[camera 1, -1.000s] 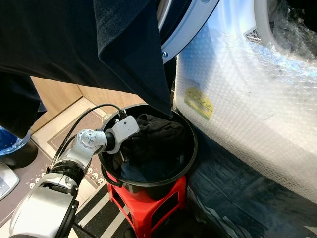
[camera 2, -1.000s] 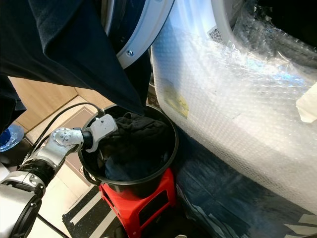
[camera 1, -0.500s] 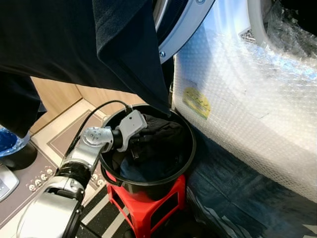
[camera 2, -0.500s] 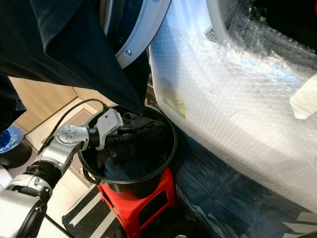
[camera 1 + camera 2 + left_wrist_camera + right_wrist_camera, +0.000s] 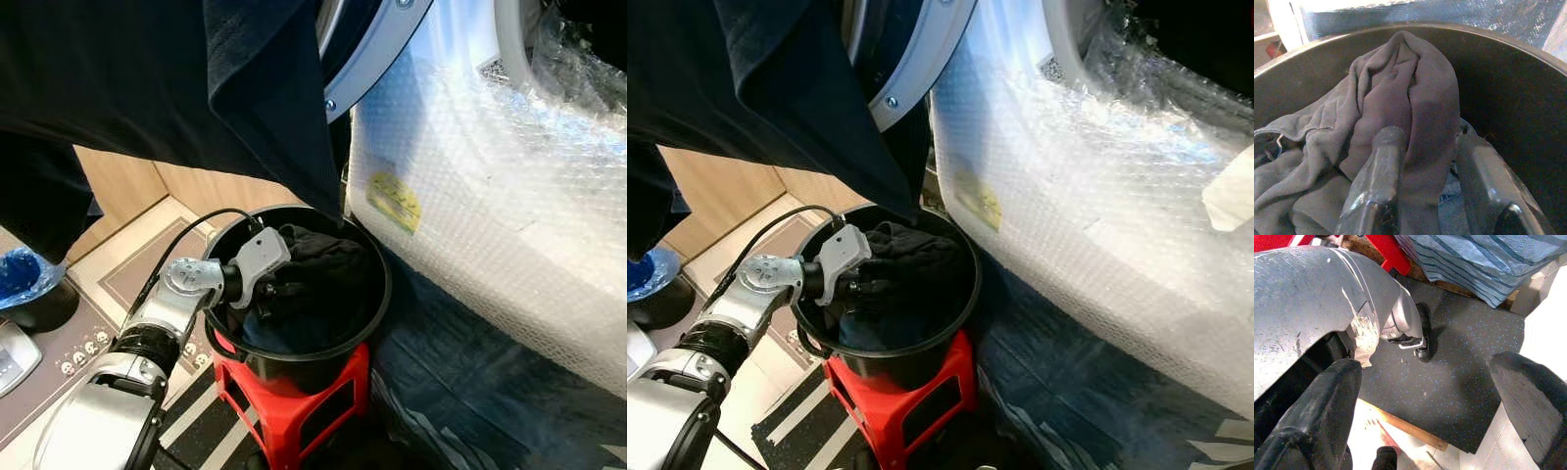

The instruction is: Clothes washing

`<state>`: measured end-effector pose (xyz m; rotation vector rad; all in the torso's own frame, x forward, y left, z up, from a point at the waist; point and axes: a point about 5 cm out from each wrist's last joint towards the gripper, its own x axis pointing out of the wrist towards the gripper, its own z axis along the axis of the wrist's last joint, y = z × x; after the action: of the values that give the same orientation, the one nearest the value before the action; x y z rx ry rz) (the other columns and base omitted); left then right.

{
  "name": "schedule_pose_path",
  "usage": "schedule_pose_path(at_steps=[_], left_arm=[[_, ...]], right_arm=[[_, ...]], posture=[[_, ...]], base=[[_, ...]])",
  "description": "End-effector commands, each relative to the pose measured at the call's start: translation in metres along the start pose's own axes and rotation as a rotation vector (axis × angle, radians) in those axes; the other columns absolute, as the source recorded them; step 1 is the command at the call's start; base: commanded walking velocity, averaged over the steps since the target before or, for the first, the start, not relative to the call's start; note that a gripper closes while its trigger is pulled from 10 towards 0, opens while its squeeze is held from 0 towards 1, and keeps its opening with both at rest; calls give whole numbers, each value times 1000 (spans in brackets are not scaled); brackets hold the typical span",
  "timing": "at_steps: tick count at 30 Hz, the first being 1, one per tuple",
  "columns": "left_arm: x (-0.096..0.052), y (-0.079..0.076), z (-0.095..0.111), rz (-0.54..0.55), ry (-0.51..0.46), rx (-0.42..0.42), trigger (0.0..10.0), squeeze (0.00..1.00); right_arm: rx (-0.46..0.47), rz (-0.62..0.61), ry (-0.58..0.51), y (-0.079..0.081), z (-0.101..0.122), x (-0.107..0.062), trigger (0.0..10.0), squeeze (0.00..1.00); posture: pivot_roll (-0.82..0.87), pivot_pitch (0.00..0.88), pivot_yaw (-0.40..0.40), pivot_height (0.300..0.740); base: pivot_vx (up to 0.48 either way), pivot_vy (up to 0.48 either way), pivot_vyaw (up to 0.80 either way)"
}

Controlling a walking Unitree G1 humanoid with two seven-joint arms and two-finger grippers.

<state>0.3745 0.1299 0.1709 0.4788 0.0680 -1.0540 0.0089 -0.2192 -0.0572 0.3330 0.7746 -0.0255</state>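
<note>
One bubble-wrapped washing machine [image 5: 490, 215] fills the room from twelve to three o'clock, a black bucket [image 5: 377, 294] on a red stool [image 5: 294, 411] stands at six, and inside it the left hand [image 5: 1422, 196] is partly open around dark clothes [image 5: 1415, 107], while the right hand [image 5: 1425, 396] hangs spread wide and empty over the dark floor mat [image 5: 1459, 372].

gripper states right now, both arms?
Left gripper: partly open around a fold of the dark garment inside the black bucket.
Right gripper: open, holding nothing, pointing at the floor.
</note>
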Motion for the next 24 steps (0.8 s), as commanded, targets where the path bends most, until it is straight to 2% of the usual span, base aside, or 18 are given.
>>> schedule_pose_path(at_steps=[1, 13, 22, 24], left_arm=[[-1, 0, -5, 3, 33, -9, 10000, 1000], [0, 9, -8, 117, 52, -47, 10000, 1000], [5, 13, -6, 186, 41, -103, 10000, 1000], [7, 15, -2, 206, 29, -117, 10000, 1000]], right_arm=[[32, 35, 52, 11, -15, -1, 10000, 0], [33, 44, 52, 12, -16, -2, 10000, 0], [37, 52, 45, 11, -15, -2, 10000, 0], [33, 49, 38, 7, -12, -7, 10000, 0]], posture=[[-223, 273, 36, 740], [-219, 268, 32, 740], [-216, 272, 30, 740], [-222, 285, 32, 740]], base=[[0, 0, 0], [0, 0, 0], [0, 0, 0], [0, 0, 0]])
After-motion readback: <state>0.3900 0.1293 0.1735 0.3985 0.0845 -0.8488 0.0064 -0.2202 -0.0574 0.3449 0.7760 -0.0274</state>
